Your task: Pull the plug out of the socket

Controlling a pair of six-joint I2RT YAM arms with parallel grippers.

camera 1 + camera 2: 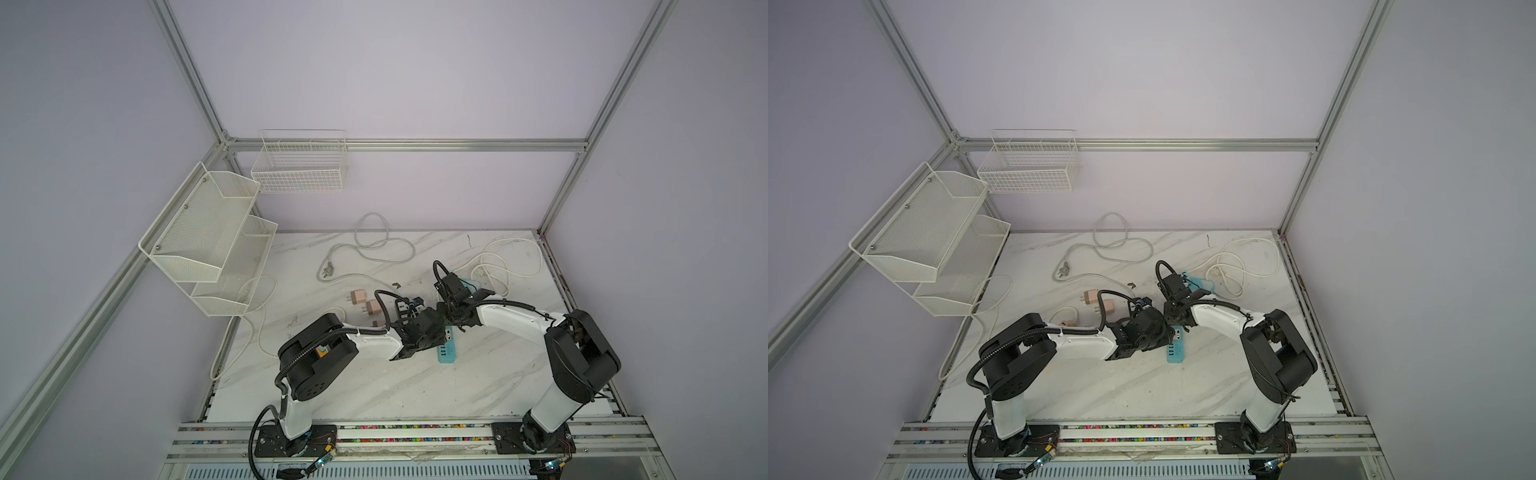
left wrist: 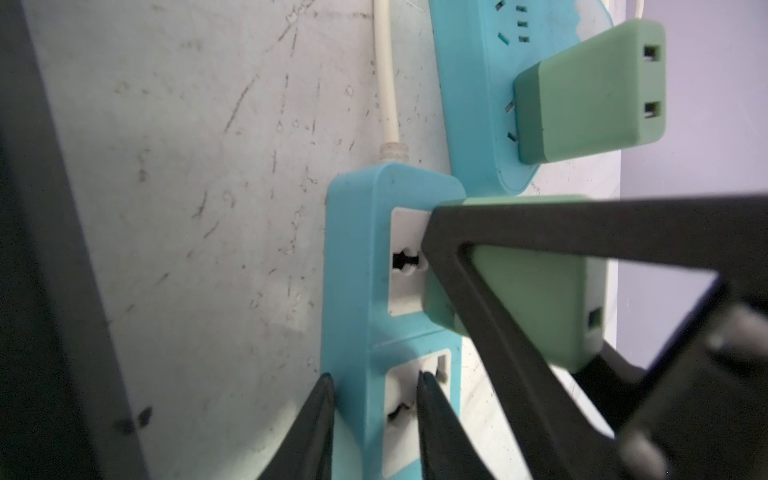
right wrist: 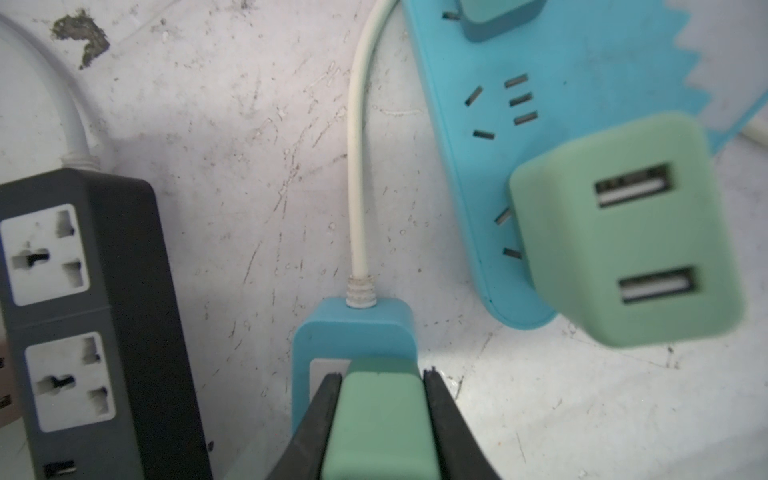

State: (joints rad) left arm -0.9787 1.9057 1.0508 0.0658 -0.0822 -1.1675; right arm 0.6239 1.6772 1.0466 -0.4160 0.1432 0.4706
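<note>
A blue socket strip lies on the marble table and shows below both arms in both top views. A green plug sits in its end socket, its base against the white socket face. My right gripper is shut on the plug, one black finger on each side. In the left wrist view that plug is partly behind a right finger. My left gripper is part open astride the strip's edge, one finger on its outer side and one on the second socket's face.
A second blue strip with another green USB plug lies just beyond. A dark grey strip lies close beside. Pink adapters and loose white cables lie farther back. Wire baskets hang on the left wall.
</note>
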